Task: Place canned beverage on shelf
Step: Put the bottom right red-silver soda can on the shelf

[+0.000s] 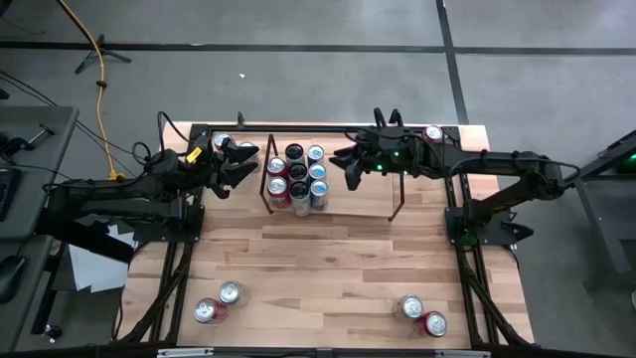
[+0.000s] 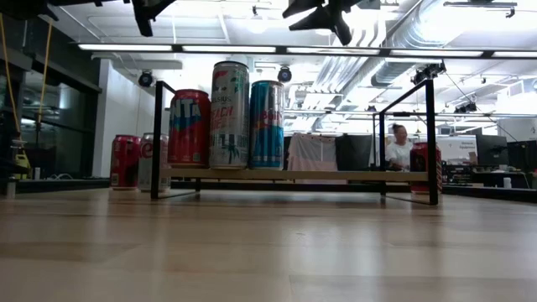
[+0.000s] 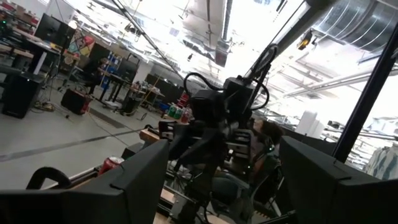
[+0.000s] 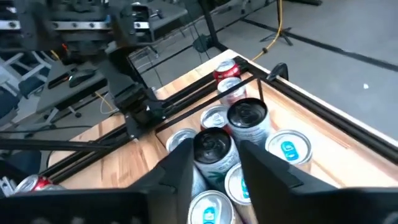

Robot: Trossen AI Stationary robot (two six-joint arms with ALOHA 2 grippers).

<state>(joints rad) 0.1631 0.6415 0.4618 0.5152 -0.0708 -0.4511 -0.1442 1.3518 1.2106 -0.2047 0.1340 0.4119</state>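
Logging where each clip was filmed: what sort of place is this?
Probably an open-plan robotics lab or workshop: exposed ceiling ducts and strip lights overhead, a person at cluttered desks behind the wooden table.

Yellow cable [image 1: 99, 60] trails over grey floor [image 1: 298, 25]. Seated person [image 2: 397, 149] beyond the surface [image 1: 328, 268]; papers [image 1: 94, 264] at its left edge.

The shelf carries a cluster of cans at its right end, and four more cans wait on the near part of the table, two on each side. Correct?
Not quite. In the high view the cluster of cans stands at the left end of the shelf, not the right. The rest holds: two cans wait near-left and two cans near-right.
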